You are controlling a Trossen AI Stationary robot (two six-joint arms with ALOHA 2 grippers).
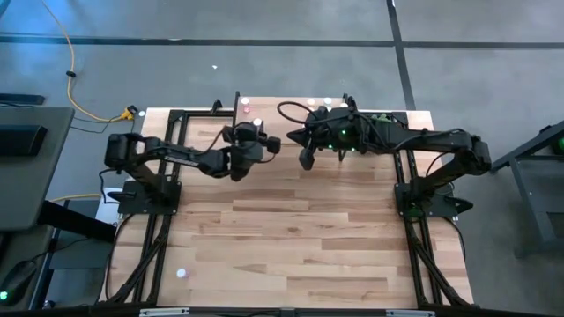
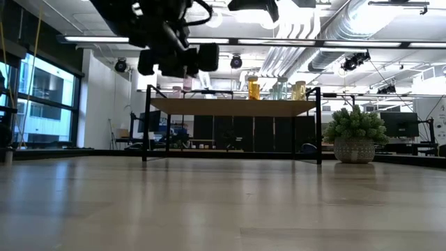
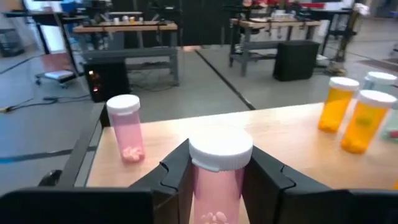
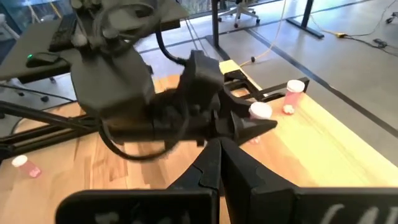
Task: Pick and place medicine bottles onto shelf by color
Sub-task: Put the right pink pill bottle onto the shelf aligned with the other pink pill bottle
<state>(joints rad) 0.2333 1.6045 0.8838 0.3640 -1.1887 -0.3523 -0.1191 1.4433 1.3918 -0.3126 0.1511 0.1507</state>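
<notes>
The shelf [image 2: 233, 106] stands at the table's far side on thin black legs. Its light wood top [image 3: 292, 134] bears one pink bottle [image 3: 127, 134] on its base and two orange bottles [image 3: 339, 102], [image 3: 367, 121] further right. My left gripper [image 3: 217, 180] is over the shelf's left part, shut on a second pink bottle [image 3: 217, 186] with a white cap. My right gripper [image 4: 219, 152] hovers higher, a little right of the left one [image 1: 264, 145]; it is shut and holds nothing. My left gripper pinches the pink bottle's body just below the white cap [image 3: 221, 149], one finger [image 3: 177, 177] on each side. The fingers come level from the table's near-left side. The bottle stands upright; whether its base touches the shelf top, I cannot tell.
A round green plant [image 2: 355, 136] in a pot stands right of the shelf. One pink bottle [image 4: 25, 165] stands on the table toward its near-left corner [image 1: 181, 274]. Black frame rails [image 1: 145, 238] run along both table sides. Open tabletop lies between shelf and near edge.
</notes>
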